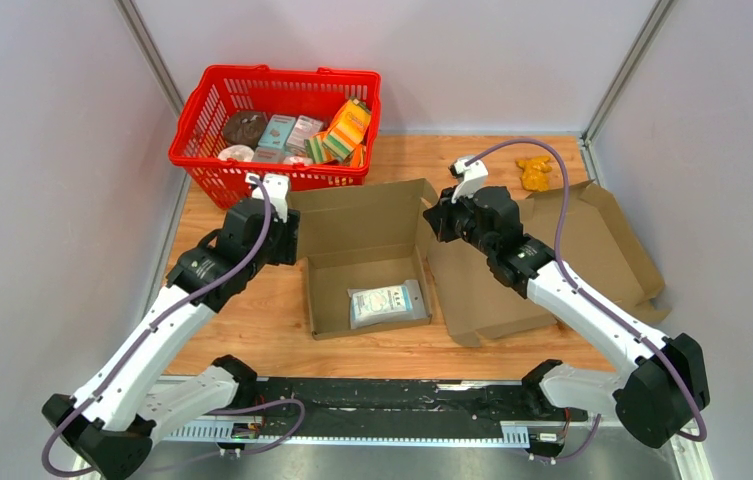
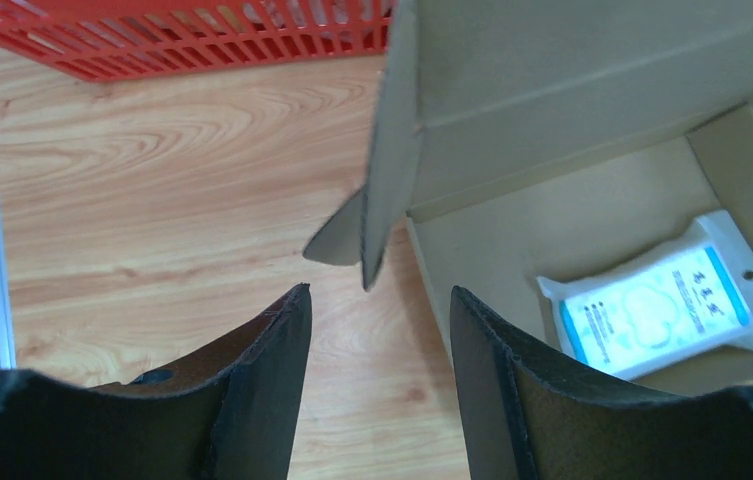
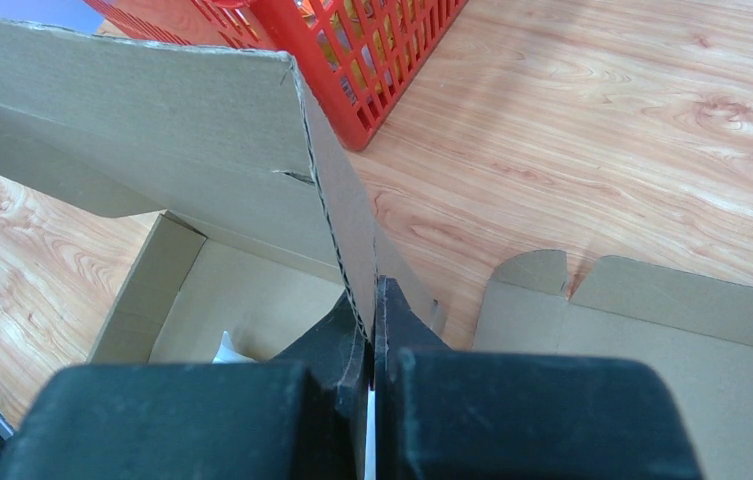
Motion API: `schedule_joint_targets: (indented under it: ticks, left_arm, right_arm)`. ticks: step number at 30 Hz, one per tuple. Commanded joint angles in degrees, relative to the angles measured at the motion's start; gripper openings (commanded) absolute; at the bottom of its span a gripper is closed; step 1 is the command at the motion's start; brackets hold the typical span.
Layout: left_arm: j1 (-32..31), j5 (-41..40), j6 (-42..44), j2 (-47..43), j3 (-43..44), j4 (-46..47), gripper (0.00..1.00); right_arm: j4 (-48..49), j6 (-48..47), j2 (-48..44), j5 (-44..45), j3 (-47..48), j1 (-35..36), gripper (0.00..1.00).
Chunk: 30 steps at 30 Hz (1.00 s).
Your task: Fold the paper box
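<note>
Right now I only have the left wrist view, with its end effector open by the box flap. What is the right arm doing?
Observer: The right end effector is shut on the right end of the box's raised rear flap.
Operator: Anything beyond the box there?
Observer: An unfolded cardboard sheet lies flat right of the box.
Operator: And the basket?
Observer: The red basket holds several small packets.
</note>
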Motion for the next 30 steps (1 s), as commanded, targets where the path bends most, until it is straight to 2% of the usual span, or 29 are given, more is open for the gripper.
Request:
schedule_joint_targets:
  ticks: [1,3,7,9,12,15,16,17,20,23,24,27,30]
  left_arm:
    - [3.6,-1.3,1.6,1.3,-0.6,6.3,0.61]
    - [4.8,2.1,2.1,1.6,-1.8,8.9,0.61]
    - [6.1,3.9,2.1,3.5,-1.4,9.8,0.61]
    - [6.9,10.4,3.7,4.9,-1.1,11.7,0.61]
    - [6.9,11.3,4.3,6.3,-0.7,12.3,0.52]
    - [6.9,8.6,3.6,7.0,0.0,10.3,0.38]
    - [6.9,7.9,3.0,7.1,0.3,9.4,0.27]
    - [6.9,7.2,2.3,7.3,0.6,7.8,0.23]
    - [6.9,9.0,-1.0,6.8,0.2,7.3,0.16]
    - [6.9,8.9,-4.8,4.8,-2.4,9.7,0.1]
    - [6.9,8.7,-6.7,4.1,-4.3,10.7,0.08]
    - [6.9,9.0,-9.8,2.3,-7.8,14.0,0.06]
    - [6.8,9.7,-12.3,1.0,-10.4,16.1,0.04]
  right_arm:
    - [0.0,0.2,-0.7,-0.8,1.4,-0.2,0.0]
    - [0.0,0.0,-0.8,-1.3,1.5,-0.3,0.0]
    - [-0.2,-0.4,-0.8,-1.8,1.4,-0.4,0.0]
    - [-0.2,-0.6,-0.8,-2.4,1.4,-0.4,0.0]
    - [0.0,-0.6,-0.7,-2.9,1.4,-0.4,0.0]
    - [-0.3,0.1,-0.9,-3.3,1.6,-0.4,0.0]
    - [-0.2,1.0,-1.0,-3.6,1.6,-0.4,0.0]
    - [-0.1,1.9,-1.0,-3.8,1.5,-0.4,0.0]
    - [-0.7,7.7,-0.8,-4.3,1.5,0.2,0.0]
    - [-4.6,13.2,-1.4,1.4,2.4,4.4,0.0]
    - [-5.3,14.7,-1.9,7.5,2.4,5.7,0.0]
    - [-7.7,20.5,-2.9,18.8,2.0,11.3,0.0]
    - [-10.4,26.2,-2.7,27.5,1.3,14.7,0.0]
